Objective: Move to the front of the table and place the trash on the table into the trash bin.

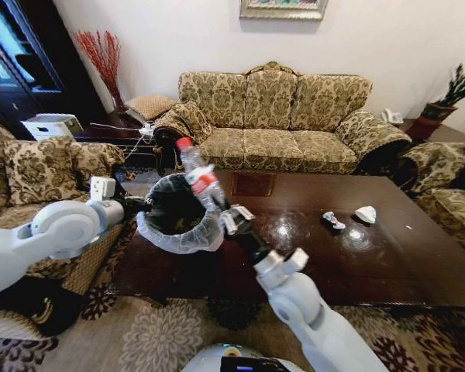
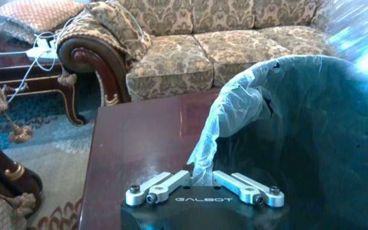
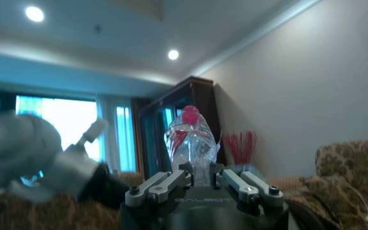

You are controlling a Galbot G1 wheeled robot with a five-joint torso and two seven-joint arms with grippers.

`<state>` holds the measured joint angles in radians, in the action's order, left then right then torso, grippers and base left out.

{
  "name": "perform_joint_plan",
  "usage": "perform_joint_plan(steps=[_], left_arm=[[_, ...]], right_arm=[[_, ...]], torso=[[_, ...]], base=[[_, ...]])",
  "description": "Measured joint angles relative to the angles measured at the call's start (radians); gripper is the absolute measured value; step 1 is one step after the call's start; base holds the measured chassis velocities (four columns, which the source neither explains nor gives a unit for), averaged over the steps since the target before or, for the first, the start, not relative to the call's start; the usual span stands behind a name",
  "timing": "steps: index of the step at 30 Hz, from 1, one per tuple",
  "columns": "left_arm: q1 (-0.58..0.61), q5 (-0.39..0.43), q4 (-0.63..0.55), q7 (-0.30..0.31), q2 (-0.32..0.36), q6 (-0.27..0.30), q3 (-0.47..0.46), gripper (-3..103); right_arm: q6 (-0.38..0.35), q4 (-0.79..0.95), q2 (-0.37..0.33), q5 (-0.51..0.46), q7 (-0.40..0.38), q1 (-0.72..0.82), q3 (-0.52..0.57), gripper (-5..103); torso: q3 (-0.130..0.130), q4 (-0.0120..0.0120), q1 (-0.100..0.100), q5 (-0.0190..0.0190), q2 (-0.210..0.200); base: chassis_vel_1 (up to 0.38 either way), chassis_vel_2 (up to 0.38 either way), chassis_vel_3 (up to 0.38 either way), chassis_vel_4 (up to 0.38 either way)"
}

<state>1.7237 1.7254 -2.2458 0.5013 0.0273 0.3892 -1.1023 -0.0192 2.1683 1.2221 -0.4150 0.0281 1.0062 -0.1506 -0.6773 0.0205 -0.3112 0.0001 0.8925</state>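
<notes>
My right gripper point(image 1: 218, 204) is shut on a clear plastic bottle point(image 1: 195, 170) with a red cap, holding it tilted above the rim of the trash bin point(image 1: 175, 219). In the right wrist view the bottle point(image 3: 193, 140) stands up between the shut fingers point(image 3: 171, 181). The black bin has a whitish bag liner and sits at the left end of the dark brown table point(image 1: 310, 267). My left gripper point(image 1: 142, 205) is shut on its rim, the liner point(image 2: 232, 110) pinched in my left gripper point(image 2: 202, 181). A small crumpled piece point(image 1: 332, 221) and a white wad point(image 1: 365, 214) lie at the table's right.
A patterned sofa point(image 1: 273, 116) stands behind the table, with armchairs at the left point(image 1: 39, 167) and right point(image 1: 449, 174). A side table with cables point(image 1: 132, 132) is at the back left. A patterned rug point(image 1: 163, 337) lies under the table's front edge.
</notes>
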Motion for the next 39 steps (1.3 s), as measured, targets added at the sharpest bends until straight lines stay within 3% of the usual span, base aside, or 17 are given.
perform_joint_plan(steps=[3, 8, 11, 14, 15, 20, 22, 24, 25, 26, 27, 30, 31, 34, 39], left_arm=[[-0.001, 0.002, -0.006, 0.012, 0.000, -0.010, -0.002, 0], [0.000, -0.009, -0.002, 0.013, -0.013, -0.018, -0.002, 0], [0.000, -0.011, 0.000, 0.013, -0.016, -0.019, -0.002, 0], [0.001, -0.015, 0.002, 0.010, -0.017, -0.022, -0.002, 0], [0.001, -0.015, 0.002, 0.010, -0.017, -0.022, -0.002, 0], [0.001, -0.020, 0.016, 0.006, -0.028, -0.020, -0.002, 0], [0.000, -0.023, 0.028, 0.005, -0.044, 0.003, -0.006, 0], [0.000, -0.023, 0.031, 0.003, -0.051, 0.008, -0.007, 0], [0.001, -0.032, 0.038, -0.006, -0.067, 0.011, -0.009, 0], [0.001, -0.036, 0.041, -0.008, -0.072, 0.012, -0.009, 0], [0.001, -0.036, 0.041, -0.008, -0.072, 0.012, -0.009, 0], [0.010, -0.090, 0.061, -0.024, -0.102, 0.022, -0.007, 0], [0.010, -0.090, 0.061, -0.024, -0.102, 0.022, -0.007, 0], [0.028, -0.195, 0.084, -0.053, -0.104, 0.047, -0.002, 0], [0.034, -0.208, 0.092, -0.073, -0.077, 0.066, -0.001, 0]], right_arm=[[-0.007, -0.024, 0.008, 0.019, 0.000, -0.008, -0.012, 8], [-0.009, -0.034, 0.014, 0.021, 0.007, -0.010, -0.014, 27], [-0.007, -0.036, 0.016, 0.022, 0.010, -0.014, -0.013, 33], [-0.001, -0.039, 0.019, 0.023, 0.012, -0.019, -0.012, 49], [-0.001, -0.039, 0.019, 0.023, 0.012, -0.019, -0.012, 49], [0.064, -0.023, 0.044, 0.023, -0.020, 0.001, 0.018, 71], [0.081, -0.011, 0.068, 0.041, -0.104, 0.053, 0.086, 82], [0.077, -0.012, 0.071, 0.048, -0.129, 0.073, 0.111, 82], [0.069, -0.037, 0.076, 0.054, -0.188, 0.138, 0.204, 87], [0.065, -0.048, 0.076, 0.050, -0.198, 0.160, 0.240, 92], [0.065, -0.048, 0.076, 0.050, -0.198, 0.160, 0.240, 92], [0.058, -0.107, 0.030, -0.057, -0.216, 0.254, 0.428, 100], [0.058, -0.107, 0.030, -0.057, -0.216, 0.254, 0.428, 100], [0.065, -0.165, 0.015, -0.105, -0.220, 0.256, 0.558, 100], [0.111, -0.309, 0.003, -0.068, -0.220, 0.212, 0.656, 100]], torso=[[0.000, -0.0001, 0.000, 0.0000, 0.000], [0.000, -0.0001, 0.000, -0.0001, 0.000], [0.000, -0.0001, 0.000, -0.0002, 0.000], [0.000, -0.0001, 0.000, -0.0001, 0.000], [0.000, -0.0001, 0.000, -0.0001, 0.000], [0.000, -0.0001, 0.000, -0.0001, 0.000], [0.000, 0.0001, 0.000, -0.0001, 0.000], [0.000, 0.0001, 0.000, -0.0001, 0.000], [0.000, 0.0001, 0.000, -0.0003, 0.000], [0.000, 0.0000, 0.000, -0.0001, 0.000], [0.000, 0.0000, 0.000, -0.0001, 0.000], [0.000, -0.0004, 0.000, 0.0000, 0.000], [0.000, -0.0004, 0.000, 0.0000, 0.000], [0.000, -0.0002, 0.000, -0.0003, 0.000], [0.000, 0.0002, 0.000, -0.0003, 0.000]], base=[[0.000, 0.000, 0.000, 0.000], [0.000, 0.000, 0.000, 0.000], [0.000, 0.000, 0.000, 0.000], [0.000, 0.000, 0.000, 0.000], [0.000, 0.000, 0.000, 0.000], [0.000, 0.000, 0.000, 0.000], [0.000, 0.000, 0.000, 0.000], [0.000, 0.000, 0.000, 0.000], [0.000, 0.000, 0.000, 0.000], [0.000, 0.000, 0.000, 0.000], [0.000, 0.000, 0.000, 0.000], [0.000, 0.000, 0.000, 0.000], [0.000, 0.000, 0.000, 0.000], [0.000, 0.000, 0.000, 0.000], [-0.069, -0.057, 0.080, 0.073]])
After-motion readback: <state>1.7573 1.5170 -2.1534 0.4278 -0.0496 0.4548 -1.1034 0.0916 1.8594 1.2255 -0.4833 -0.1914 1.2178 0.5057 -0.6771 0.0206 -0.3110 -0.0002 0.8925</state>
